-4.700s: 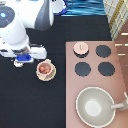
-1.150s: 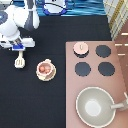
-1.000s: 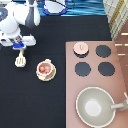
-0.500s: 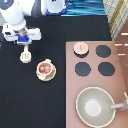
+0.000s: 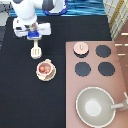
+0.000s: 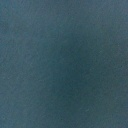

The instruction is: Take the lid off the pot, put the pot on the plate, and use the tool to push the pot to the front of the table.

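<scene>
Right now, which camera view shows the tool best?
The exterior view. The tool hangs just below the gripper, above the pot on the plate. The wrist view shows only a plain dark surface, no tool.

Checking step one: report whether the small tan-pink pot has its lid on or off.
Off. The small tan-pink pot shows reddish contents, sitting on the cream plate; the knobbed pinkish lid lies on the stove board. The gripper holds the cream spatula.

Gripper (image 5: pixel 33 36) held over tool (image 5: pixel 35 51) at table's (image 5: pixel 20 95) 11 o'clock, pot (image 5: pixel 45 68) on plate (image 5: pixel 38 75) at tool's 5 o'clock, bare black surface left at pot's 6 and 9 o'clock, stove (image 5: pixel 112 82) with lid (image 5: pixel 80 47) and sink (image 5: pixel 95 106) blocking 3 o'clock.
</scene>
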### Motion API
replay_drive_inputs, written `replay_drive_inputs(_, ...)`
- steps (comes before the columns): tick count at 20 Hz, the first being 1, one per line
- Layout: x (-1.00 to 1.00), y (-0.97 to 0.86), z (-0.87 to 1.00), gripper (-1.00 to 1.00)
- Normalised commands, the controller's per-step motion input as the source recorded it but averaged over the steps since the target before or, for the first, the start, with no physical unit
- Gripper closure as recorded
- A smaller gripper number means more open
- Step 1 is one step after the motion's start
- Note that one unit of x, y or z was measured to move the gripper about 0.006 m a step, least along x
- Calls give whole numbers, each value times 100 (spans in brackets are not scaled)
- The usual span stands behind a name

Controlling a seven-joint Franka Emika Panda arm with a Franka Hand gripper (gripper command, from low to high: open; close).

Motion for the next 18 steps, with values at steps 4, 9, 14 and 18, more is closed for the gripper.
replay_drive_inputs(4,-95,23,-58,100)
replay_drive_inputs(9,-58,10,-73,100)
replay_drive_inputs(14,62,26,-49,100)
replay_drive_inputs(18,81,29,-25,100)
